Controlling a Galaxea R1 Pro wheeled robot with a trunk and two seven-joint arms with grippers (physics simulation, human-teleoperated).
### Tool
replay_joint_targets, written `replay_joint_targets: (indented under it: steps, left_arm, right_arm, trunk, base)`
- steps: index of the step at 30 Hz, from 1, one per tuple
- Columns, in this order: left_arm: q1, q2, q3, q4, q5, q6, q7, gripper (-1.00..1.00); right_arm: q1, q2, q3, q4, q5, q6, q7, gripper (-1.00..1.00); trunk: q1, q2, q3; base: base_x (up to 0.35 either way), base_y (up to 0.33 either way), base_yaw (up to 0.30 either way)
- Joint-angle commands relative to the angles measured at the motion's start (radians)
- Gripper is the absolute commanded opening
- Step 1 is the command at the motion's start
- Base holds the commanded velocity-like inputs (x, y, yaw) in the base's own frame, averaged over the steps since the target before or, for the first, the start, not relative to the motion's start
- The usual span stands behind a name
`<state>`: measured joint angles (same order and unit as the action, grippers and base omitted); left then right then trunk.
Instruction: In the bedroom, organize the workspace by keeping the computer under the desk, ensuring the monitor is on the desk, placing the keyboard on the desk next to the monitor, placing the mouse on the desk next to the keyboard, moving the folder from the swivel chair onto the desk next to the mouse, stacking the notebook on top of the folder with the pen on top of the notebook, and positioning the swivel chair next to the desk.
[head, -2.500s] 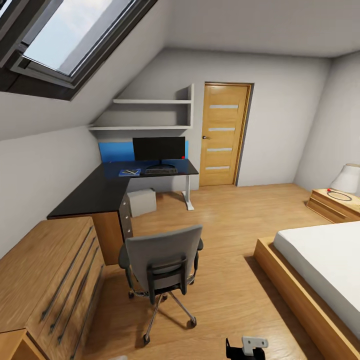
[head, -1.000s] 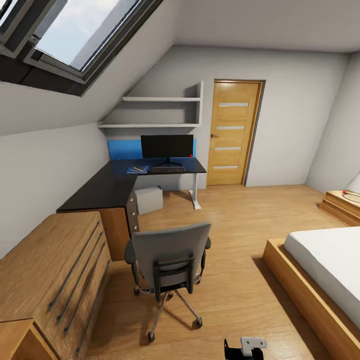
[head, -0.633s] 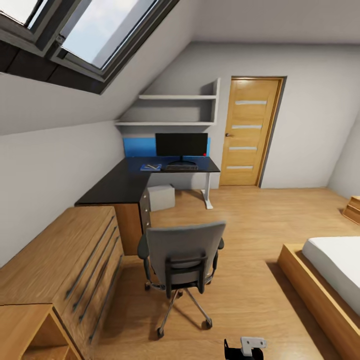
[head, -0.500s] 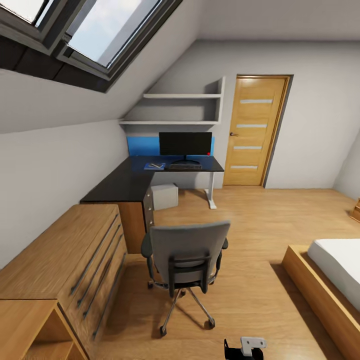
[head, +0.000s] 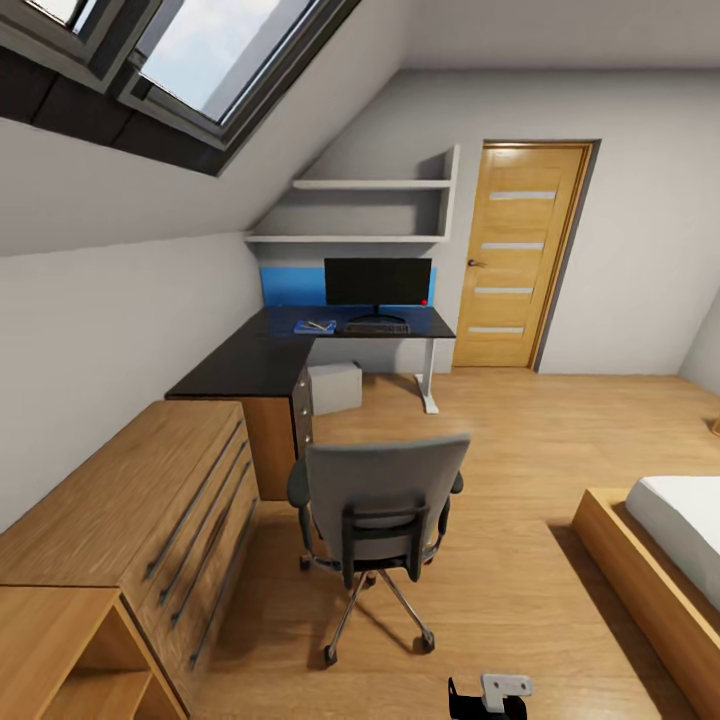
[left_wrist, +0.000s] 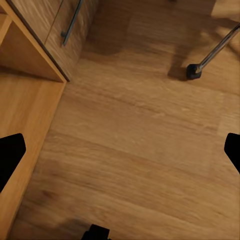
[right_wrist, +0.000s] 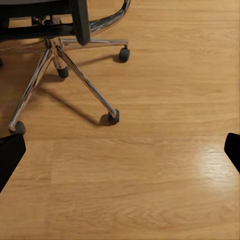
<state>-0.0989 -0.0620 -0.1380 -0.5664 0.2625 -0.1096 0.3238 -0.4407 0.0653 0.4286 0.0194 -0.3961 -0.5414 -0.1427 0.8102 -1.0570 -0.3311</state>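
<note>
Fingertips of both hands sit wide apart at frame edges; swivel chair (head: 380, 500) hides its own seat.

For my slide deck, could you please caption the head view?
Attic bedroom: swivel chair stands on the wooden floor short of the desk, which carries the monitor.

swivel chair (head: 380, 500) mid-floor (back to camera) | monitor (head: 377, 283), keyboard (head: 377, 327), folder (head: 313, 326) on desk (head: 250, 360)

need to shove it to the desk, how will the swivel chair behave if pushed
The swivel chair would probably roll easily: chrome legs end in casters on smooth wooden floor. It may spin or veer. A push high on the backrest might tip it.
</note>
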Motion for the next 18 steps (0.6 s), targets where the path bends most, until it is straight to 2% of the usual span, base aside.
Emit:
replay_joint_targets:
  steps: [1,15,18]
  left_arm:
    - [-0.001,0.001,-0.008,0.000,0.011,-0.005,0.008,1.00]
    - [-0.001,0.002,-0.006,-0.003,0.019,-0.008,0.008,1.00]
    - [-0.001,0.002,-0.006,-0.003,0.020,-0.009,0.008,1.00]
  right_arm:
    - [-0.001,0.001,0.009,0.002,-0.004,-0.003,-0.005,1.00]
    - [-0.001,0.001,0.009,0.002,-0.004,-0.003,-0.005,1.00]
    - [-0.001,0.001,0.008,0.002,-0.004,-0.003,-0.005,1.00]
  trunk:
    - [0.004,-0.008,-0.005]
    - [0.058,-0.106,-0.049]
    - [0.069,-0.127,-0.058]
  base:
    - [0.000,0.000,0.005]
    - [-0.001,0.000,0.001]
    - [-0.152,0.000,0.000]
